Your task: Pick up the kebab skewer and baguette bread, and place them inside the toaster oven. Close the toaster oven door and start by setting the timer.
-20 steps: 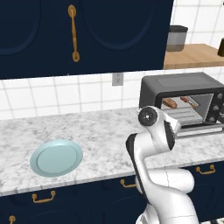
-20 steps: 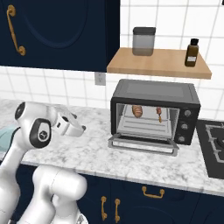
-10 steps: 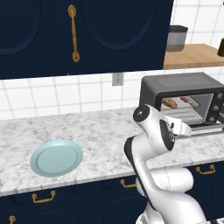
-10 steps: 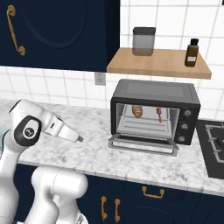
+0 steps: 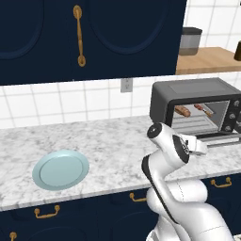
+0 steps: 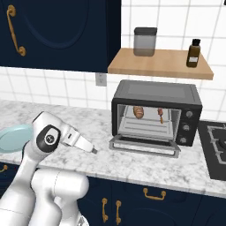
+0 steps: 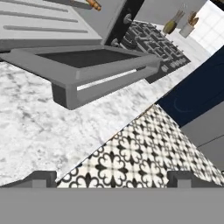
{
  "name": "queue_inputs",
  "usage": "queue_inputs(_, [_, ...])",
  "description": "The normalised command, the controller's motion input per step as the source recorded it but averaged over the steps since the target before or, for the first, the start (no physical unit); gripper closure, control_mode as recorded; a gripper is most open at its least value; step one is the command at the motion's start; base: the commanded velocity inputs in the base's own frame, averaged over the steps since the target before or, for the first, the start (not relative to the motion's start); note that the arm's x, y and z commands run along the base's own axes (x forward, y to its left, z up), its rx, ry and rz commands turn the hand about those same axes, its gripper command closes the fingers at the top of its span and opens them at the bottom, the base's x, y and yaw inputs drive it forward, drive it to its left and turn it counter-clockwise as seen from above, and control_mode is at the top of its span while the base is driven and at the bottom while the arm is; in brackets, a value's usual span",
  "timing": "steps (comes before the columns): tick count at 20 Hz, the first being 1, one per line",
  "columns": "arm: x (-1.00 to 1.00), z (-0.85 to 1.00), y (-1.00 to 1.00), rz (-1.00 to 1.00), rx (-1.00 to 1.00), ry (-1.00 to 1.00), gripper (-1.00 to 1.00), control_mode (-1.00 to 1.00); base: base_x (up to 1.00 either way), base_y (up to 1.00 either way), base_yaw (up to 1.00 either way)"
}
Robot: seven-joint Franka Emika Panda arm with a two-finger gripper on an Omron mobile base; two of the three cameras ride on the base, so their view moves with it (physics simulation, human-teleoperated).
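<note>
The dark toaster oven point(image 6: 156, 93) stands on the marble counter, its door point(image 6: 145, 147) folded down flat. Inside, on the rack, the baguette bread point(image 6: 138, 112) lies at the left and the kebab skewer point(image 6: 160, 115) at the right; both also show in the left base view, baguette bread point(image 5: 182, 111) and kebab skewer point(image 5: 203, 109). My gripper point(image 6: 93, 150) hangs low over the counter, left of the door's front edge, open and holding nothing. In the hand view the door's bar handle point(image 7: 105, 81) lies ahead of the open gripper point(image 7: 111, 179).
A pale blue plate point(image 5: 61, 169) lies bare on the counter at the left. A stove top point(image 6: 214, 143) adjoins the oven on the right. The oven's knobs point(image 6: 190, 121) sit on its front face, at the right. A wooden shelf point(image 6: 161, 62) above carries a jar and a bottle.
The hand has swung down and forward, now reaching low towards the front edge of the open door. The jaws stayed open. Oven, food and plate have not moved.
</note>
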Motion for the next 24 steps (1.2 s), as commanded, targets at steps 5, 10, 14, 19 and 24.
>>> queue_inputs(5, [0.03,-0.39,-0.52,0.00,0.01,0.00,-1.00,-1.00,0.00,0.00,0.00])
queue_inputs(10, [-0.04,-0.67,-0.55,0.00,0.01,-0.02,-1.00,-1.00,0.00,0.00,0.00])
queue_inputs(14, [-0.01,-0.66,-0.24,0.00,0.05,-0.08,-1.00,-1.00,0.00,0.00,0.00])
queue_inputs(19, [0.10,-0.62,0.00,0.00,0.07,-0.16,-1.00,-1.00,0.00,0.00,0.00])
queue_inputs(24, [0.17,-0.77,0.00,0.00,0.05,-0.11,-1.00,-1.00,0.00,0.00,0.00])
